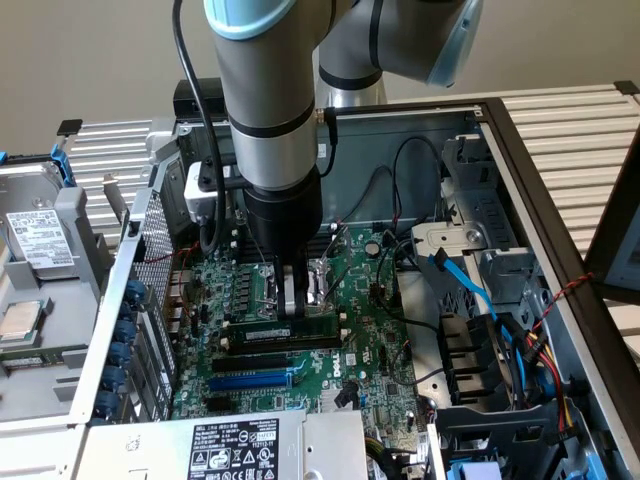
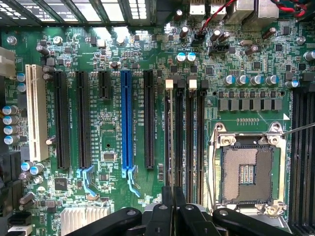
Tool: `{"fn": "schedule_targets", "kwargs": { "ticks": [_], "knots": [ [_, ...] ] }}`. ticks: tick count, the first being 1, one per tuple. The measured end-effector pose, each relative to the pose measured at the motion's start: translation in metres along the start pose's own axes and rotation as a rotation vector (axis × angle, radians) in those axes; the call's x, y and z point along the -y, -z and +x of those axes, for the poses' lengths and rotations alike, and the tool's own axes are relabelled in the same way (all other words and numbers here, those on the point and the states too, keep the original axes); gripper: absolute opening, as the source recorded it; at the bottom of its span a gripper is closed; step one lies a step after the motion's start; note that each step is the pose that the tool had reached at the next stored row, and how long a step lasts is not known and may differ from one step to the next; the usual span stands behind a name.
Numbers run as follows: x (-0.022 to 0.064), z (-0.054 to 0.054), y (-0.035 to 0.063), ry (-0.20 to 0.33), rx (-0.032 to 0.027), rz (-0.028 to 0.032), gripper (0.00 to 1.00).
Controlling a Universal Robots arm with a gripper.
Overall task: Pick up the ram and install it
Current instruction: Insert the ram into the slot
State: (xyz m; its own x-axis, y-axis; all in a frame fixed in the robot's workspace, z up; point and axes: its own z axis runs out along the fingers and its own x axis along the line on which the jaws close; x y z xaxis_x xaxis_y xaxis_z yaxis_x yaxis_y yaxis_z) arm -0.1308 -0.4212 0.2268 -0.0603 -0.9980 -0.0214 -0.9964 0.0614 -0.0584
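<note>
Ram (image 1: 268,329) stands on edge along the black memory slots (image 1: 310,343), at 12 o'clock from the blue slot (image 1: 250,381) in the exterior view. I find the gripper (image 1: 297,308) directly over it, jaws clenched on its upper edge. The processor socket (image 2: 246,172) sits uncovered nearby.

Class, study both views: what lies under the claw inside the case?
The ram, on edge, pinched in the shut claw, above the black slots. The ram's lower edge is covered, so whether it sits in a slot cannot be seen.
</note>
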Motion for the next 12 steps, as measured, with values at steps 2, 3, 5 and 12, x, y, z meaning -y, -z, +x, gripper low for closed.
{"fn": "schedule_targets", "kwargs": {
  "ticks": [2,3,5,12],
  "knots": [
    [0.0000,0.0000,0.0000,0.000,0.0000,0.0000,0.12],
    [0.0000,0.0000,0.0000,0.000,0.0000,0.0000,0.12],
    [0.0000,0.0000,0.0000,0.000,0.0000,0.0000,0.12],
    [0.0000,0.0000,0.0000,0.000,0.0000,0.0000,0.20]
  ]
}}
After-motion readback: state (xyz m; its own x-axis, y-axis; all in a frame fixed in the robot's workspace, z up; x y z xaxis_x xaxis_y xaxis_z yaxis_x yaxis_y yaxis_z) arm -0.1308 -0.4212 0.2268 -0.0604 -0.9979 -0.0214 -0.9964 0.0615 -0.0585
